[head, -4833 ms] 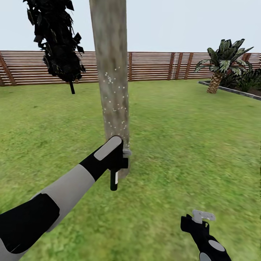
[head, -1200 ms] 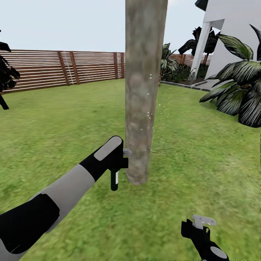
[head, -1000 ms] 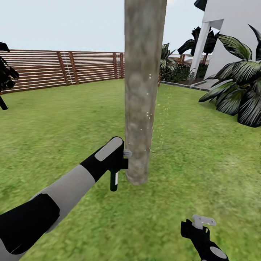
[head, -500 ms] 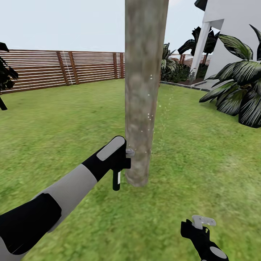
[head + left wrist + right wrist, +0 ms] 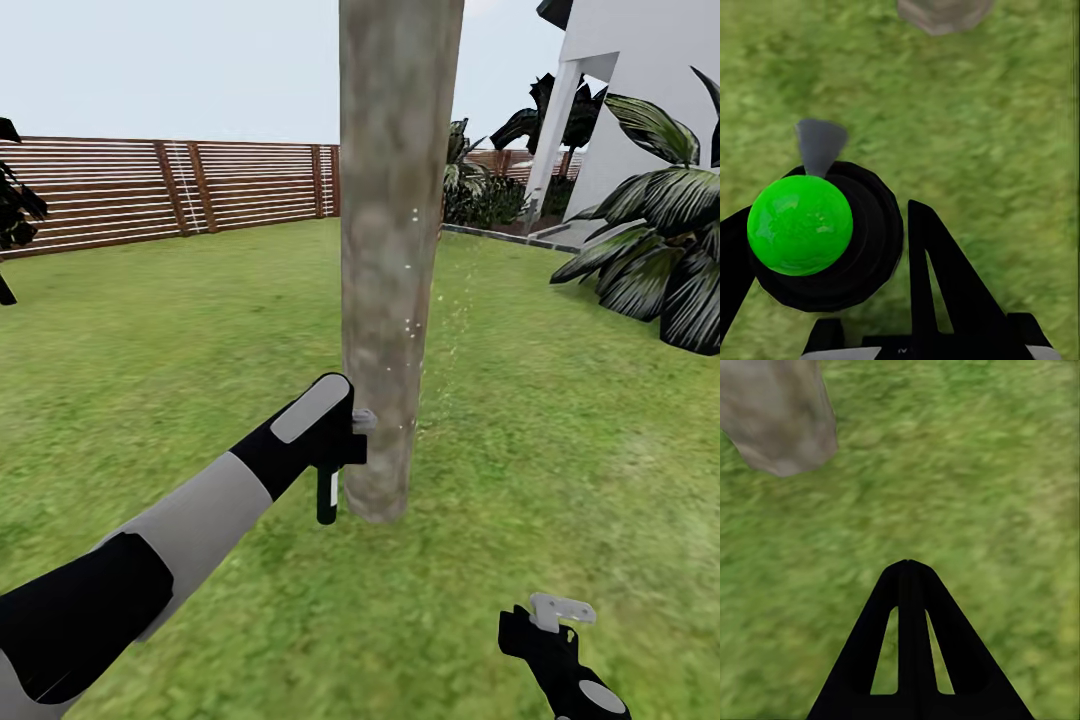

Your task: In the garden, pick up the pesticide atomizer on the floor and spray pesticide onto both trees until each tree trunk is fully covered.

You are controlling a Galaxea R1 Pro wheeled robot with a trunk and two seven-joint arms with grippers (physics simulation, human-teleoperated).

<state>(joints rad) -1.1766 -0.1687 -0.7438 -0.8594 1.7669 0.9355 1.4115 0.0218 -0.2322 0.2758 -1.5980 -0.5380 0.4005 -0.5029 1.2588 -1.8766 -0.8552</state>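
A thick mottled grey-brown tree trunk (image 5: 390,250) rises from the grass at the middle of the head view. My left gripper (image 5: 345,440) is shut on the pesticide atomizer (image 5: 327,497), a slim dark bottle with a pale stripe hanging just left of the trunk's base. The nozzle points toward the bark, with a clear gap between. Pesticide (image 5: 410,325) dots the trunk's right side as white specks, and more drift beside it. In the left wrist view my left gripper (image 5: 825,217) clasps the atomizer (image 5: 817,232), seen with a green top, over the grass. My right gripper (image 5: 560,608) is shut and holds nothing; its closed tip (image 5: 907,574) hangs over grass.
A slatted wooden fence (image 5: 200,190) closes off the lawn behind. Palm fronds (image 5: 660,270) and a white building (image 5: 640,80) stand at the right. A dark bush (image 5: 15,210) pokes in at the left edge. Open grass lies all around the trunk.
My left gripper, with the atomizer, has edged right and closer to the trunk over the last second. Since the oldest frame the camera has swung around the trunk to face the building.
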